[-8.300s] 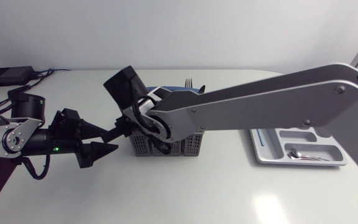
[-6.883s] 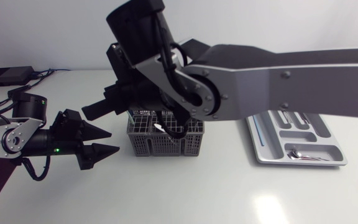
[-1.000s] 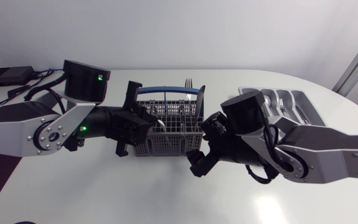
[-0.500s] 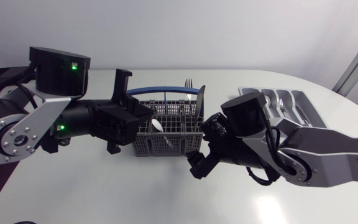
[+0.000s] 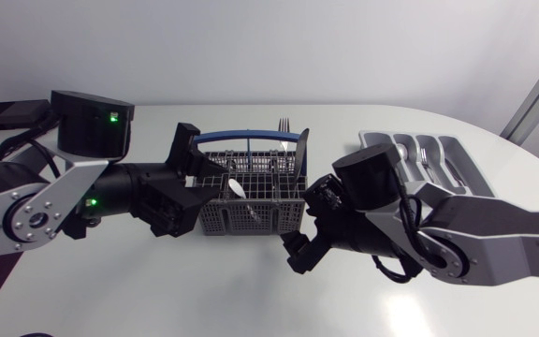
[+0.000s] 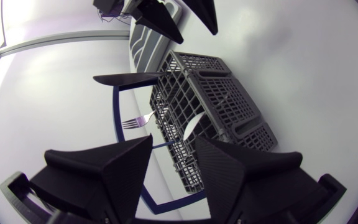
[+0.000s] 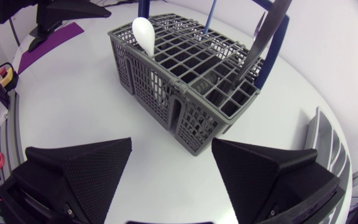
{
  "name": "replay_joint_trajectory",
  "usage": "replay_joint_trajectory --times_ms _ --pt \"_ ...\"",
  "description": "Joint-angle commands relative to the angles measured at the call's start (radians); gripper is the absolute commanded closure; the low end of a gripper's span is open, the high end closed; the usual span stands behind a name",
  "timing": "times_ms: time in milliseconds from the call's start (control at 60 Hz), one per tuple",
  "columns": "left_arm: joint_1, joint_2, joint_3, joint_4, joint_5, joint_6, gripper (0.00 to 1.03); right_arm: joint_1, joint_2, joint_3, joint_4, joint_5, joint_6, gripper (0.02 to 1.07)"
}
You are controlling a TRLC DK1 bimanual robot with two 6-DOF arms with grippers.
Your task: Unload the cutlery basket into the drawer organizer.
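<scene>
While the gray basket [image 5: 251, 201] stands on the white surface [image 5: 204, 281], the left hand [image 6: 174, 139] and right hand [image 7: 171, 142] flank it, both released, fingers spread.

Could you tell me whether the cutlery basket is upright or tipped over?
Upright: the cutlery basket stands flat on the table, handle up, with a fork standing in it.

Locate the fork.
In the head view the fork stands tines up at the basket's far side, right of middle, beside the black utensil.
</scene>
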Motion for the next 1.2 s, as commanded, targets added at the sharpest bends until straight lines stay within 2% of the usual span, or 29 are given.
replay_joint_trajectory --times_ms 0,267,450,583,733,983,1100,1183 --pt "0.012 0.031 -0.008 0.001 0.009 0.086 0.45 -0.012 0.01 -0.017 0.001 0.009 0.014 0.14" --pt "0.028 0.08 -0.035 0.087 0.026 0.195 0.44 -0.021 0.042 -0.011 0.007 0.009 0.012 0.14" --pt "0.023 0.101 -0.04 0.099 0.027 0.239 0.62 -0.032 0.061 -0.006 0.009 0.009 0.009 0.14" --pt "0.018 0.123 -0.026 0.099 0.027 0.256 0.63 -0.038 0.07 -0.001 0.009 0.009 0.006 0.14" --pt "0.009 0.152 -0.015 0.107 0.027 0.264 0.7 -0.043 0.071 -0.001 0.009 0.007 0.005 0.14" --pt "-0.008 0.193 0.022 0.111 0.026 0.264 0.7 -0.055 0.076 -0.009 0.023 0.001 -0.002 0.14" --pt "-0.017 0.212 0.046 0.111 0.016 0.262 0.79 -0.066 0.076 -0.014 0.026 -0.003 -0.008 0.14" --pt "-0.02 0.218 0.054 0.118 0.013 0.262 0.79 -0.07 0.078 -0.018 0.035 -0.008 -0.009 0.14"
